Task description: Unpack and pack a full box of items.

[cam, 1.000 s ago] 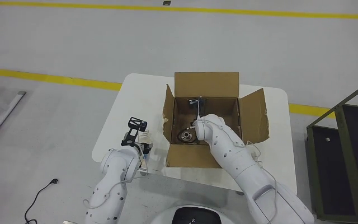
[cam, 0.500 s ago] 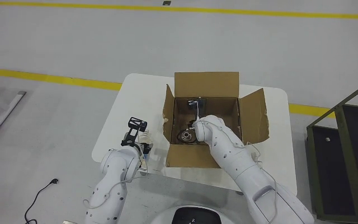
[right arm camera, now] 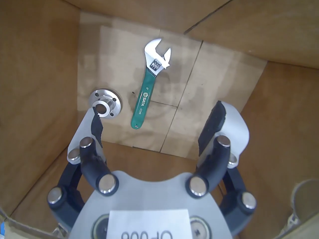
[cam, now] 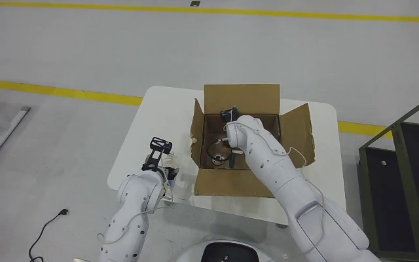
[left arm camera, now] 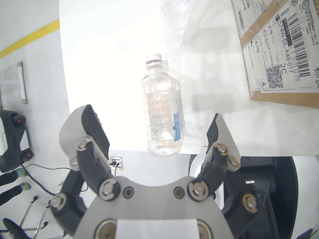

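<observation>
Your right gripper (right arm camera: 157, 118) hangs inside the cardboard box (cam: 241, 98), which sits at the centre of the top view on the white table (cam: 163, 118). Its claw is released, spread wide and holding nothing. On the box floor lie an adjustable wrench (right arm camera: 150, 83) and, just beside it, a round metal flange (right arm camera: 106, 103).

The step in hand looks like lifting the wrench out. I'd turn the wrist so the pads close across the narrow green handle, not along it. Come down near the handle's middle, since the steel head probably makes that end heavy. The wrench lies flat on the cardboard, so the pads must nearly touch the floor before you close. One finger sits close over the flange; keep clear of it.

The handle is smooth and coated, the head bright and hard. The flange is machined metal with a central bore and small bolt holes.

Your left gripper (left arm camera: 154, 125), at the lower left of the top view, is also released. A clear ribbed bottle (left arm camera: 163, 115) lies on the table beyond it, apparently at the table's edge.
</observation>
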You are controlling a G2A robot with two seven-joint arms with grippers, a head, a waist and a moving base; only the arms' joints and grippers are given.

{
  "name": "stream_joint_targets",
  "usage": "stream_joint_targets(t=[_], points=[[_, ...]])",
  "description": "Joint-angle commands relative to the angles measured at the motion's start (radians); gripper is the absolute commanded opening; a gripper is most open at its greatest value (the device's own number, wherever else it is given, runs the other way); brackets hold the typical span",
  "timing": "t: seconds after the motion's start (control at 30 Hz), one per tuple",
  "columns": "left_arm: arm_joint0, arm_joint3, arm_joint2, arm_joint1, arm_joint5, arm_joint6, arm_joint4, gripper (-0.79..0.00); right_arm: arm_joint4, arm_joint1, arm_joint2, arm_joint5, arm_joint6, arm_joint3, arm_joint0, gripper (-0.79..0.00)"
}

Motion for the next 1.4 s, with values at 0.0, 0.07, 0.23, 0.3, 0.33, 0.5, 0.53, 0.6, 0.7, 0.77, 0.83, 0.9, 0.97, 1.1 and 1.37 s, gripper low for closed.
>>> stream_joint_targets(t=[0.0, 0.07, 0.23, 0.3, 0.33, 0.5, 0.53, 0.6, 0.7, 0.77, 0.83, 0.9, 0.97, 1.1, 1.37], points=[[0.000, 0.000, 0.000, 0.000, 0.000, 0.000, 0.000, 0.000, 0.001, -0.006, -0.005, 0.016, 0.018, 0.023, 0.012, 0.000], [0.000, 0.000, 0.000, 0.000, 0.000, 0.000, 0.000, 0.000, 0.002, -0.014, -0.011, 0.030, 0.036, 0.058, 0.020, 0.000], [0.000, 0.000, 0.000, 0.000, 0.000, 0.000, 0.000, 0.000, 0.001, -0.015, -0.012, 0.033, 0.038, 0.066, 0.022, 0.000], [0.000, 0.000, 0.000, 0.000, 0.000, 0.000, 0.000, 0.000, 0.001, -0.015, -0.012, 0.033, 0.038, 0.066, 0.022, 0.000], [0.000, 0.000, 0.000, 0.000, 0.000, 0.000, 0.000, 0.000, 0.001, -0.015, -0.012, 0.033, 0.038, 0.066, 0.022, 0.000], [0.000, 0.000, 0.000, 0.000, 0.000, 0.000, 0.000, 0.000, 0.005, -0.013, -0.006, 0.033, -0.015, 0.055, -0.002, 0.000], [0.000, 0.000, 0.000, 0.000, 0.000, 0.000, 0.000, 0.000, 0.011, -0.013, -0.003, 0.038, -0.029, 0.053, -0.013, 0.000], [0.000, 0.000, 0.000, 0.000, 0.000, 0.000, 0.000, 0.000, 0.013, -0.014, 0.001, 0.053, -0.055, 0.048, -0.028, 0.000], [0.000, 0.000, 0.000, 0.000, 0.000, 0.000, 0.000, 0.000, 0.018, -0.018, 0.003, 0.068, -0.077, 0.051, -0.039, -0.018], [0.000, 0.000, 0.000, 0.000, 0.000, 0.000, 0.000, 0.000, 0.020, -0.021, 0.004, 0.080, -0.088, 0.060, -0.042, -0.262], [0.000, 0.000, 0.000, 0.000, 0.000, 0.000, 0.000, 0.000, 0.024, -0.024, 0.006, 0.092, -0.096, 0.073, -0.041, -0.434], [0.000, 0.000, 0.000, 0.000, 0.000, 0.000, 0.000, 0.000, 0.029, -0.027, 0.009, 0.098, -0.101, 0.094, -0.035, -0.468], [0.000, 0.000, 0.000, 0.000, 0.000, 0.000, 0.000, 0.000, 0.040, -0.030, 0.013, 0.093, -0.103, 0.116, -0.028, -0.462], [0.000, 0.000, 0.000, 0.000, 0.000, 0.000, 0.000, 0.000, 0.048, -0.037, 0.015, 0.084, -0.121, 0.152, -0.011, -0.446], [0.000, 0.000, 0.000, 0.000, 0.000, 0.000, 0.000, 0.000, 0.082, -0.057, 0.018, 0.059, -0.155, 0.229, 0.014, -0.425]])
